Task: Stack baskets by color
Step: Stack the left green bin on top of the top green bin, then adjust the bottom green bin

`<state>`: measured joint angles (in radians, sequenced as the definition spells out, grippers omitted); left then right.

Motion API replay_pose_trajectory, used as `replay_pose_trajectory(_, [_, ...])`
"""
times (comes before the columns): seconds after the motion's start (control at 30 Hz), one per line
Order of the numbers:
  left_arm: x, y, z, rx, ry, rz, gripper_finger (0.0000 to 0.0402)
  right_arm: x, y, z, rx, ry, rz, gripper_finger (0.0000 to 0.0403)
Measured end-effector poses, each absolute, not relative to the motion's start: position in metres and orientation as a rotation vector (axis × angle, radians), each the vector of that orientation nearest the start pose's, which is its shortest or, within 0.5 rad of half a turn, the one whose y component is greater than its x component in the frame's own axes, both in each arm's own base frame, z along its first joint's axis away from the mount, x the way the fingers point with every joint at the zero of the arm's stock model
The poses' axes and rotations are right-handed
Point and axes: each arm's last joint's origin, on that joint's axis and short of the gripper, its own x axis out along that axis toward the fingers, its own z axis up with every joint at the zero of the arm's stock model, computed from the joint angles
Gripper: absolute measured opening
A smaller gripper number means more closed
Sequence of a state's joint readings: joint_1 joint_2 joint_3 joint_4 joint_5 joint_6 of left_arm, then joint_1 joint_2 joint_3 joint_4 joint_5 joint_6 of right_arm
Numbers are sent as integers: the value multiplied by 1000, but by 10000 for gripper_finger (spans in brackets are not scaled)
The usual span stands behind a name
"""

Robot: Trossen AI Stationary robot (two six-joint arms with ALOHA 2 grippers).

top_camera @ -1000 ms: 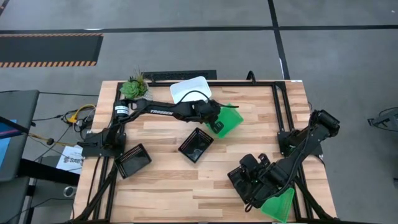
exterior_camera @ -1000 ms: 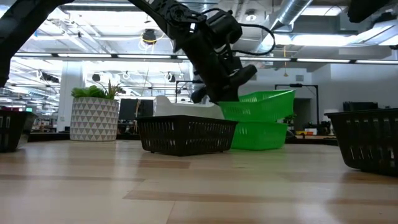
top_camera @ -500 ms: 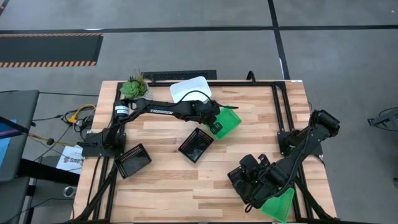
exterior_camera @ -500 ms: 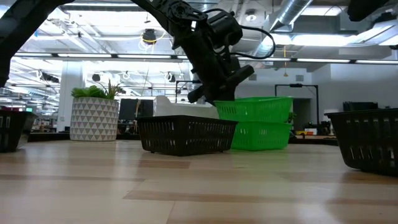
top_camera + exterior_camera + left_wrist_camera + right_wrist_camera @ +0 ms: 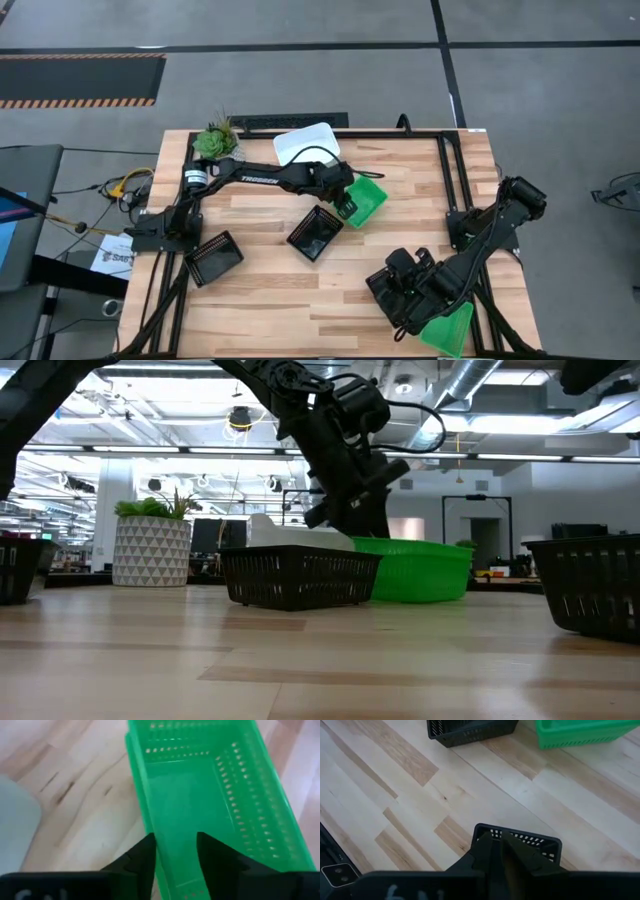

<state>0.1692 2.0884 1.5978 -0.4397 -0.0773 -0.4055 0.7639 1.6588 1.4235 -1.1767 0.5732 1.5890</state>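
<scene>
Two green baskets [image 5: 368, 198] sit nested in each other mid-table, also seen in the low view [image 5: 415, 568]. My left gripper [image 5: 175, 852] is open just over the stack, one finger on each side of a green wall [image 5: 145, 810]. I see no touch. My right gripper [image 5: 502, 847] is part shut above a black basket [image 5: 520, 840] near the front right [image 5: 388, 288]. Another green basket [image 5: 447, 328] lies by the front right edge. Two black baskets [image 5: 315, 233] [image 5: 213, 258] and a white basket [image 5: 307, 143] rest on the table. My right gripper hovers well above the black basket with its two fingers part shut. They come slanting down from above. In the low view the basket [image 5: 590, 585] sits flat on the table.
A potted plant [image 5: 215, 140] stands at the far left corner. Black frame rails [image 5: 450, 170] run along the table's edges. Bare wood lies open between the middle black basket and my right gripper.
My left gripper has opened and let go of the upper green basket. That basket was tilted, one end raised above the lower green one; it then levelled and dropped down into it, nested. The left gripper tipped slightly but stayed in place.
</scene>
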Motion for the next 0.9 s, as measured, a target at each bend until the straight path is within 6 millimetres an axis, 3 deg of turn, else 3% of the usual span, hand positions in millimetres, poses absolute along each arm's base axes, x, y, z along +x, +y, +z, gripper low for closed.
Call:
replay_pose_trajectory(0.23, [443,83,196,-390,891,388,170,232,203,275,573,944,-679,63])
replay_pose_trajectory(0.47, [438,85,217,-365,927,390,178,220,197,273,609,1110,-790,63])
replay_pose_trajectory(0.67, [437,69,231,-293,1007,322,178,209,195,272,640,1290,-866,63])
replay_pose_trajectory(0.9, [439,46,249,-205,1001,236,178,193,210,272,754,1340,-948,63])
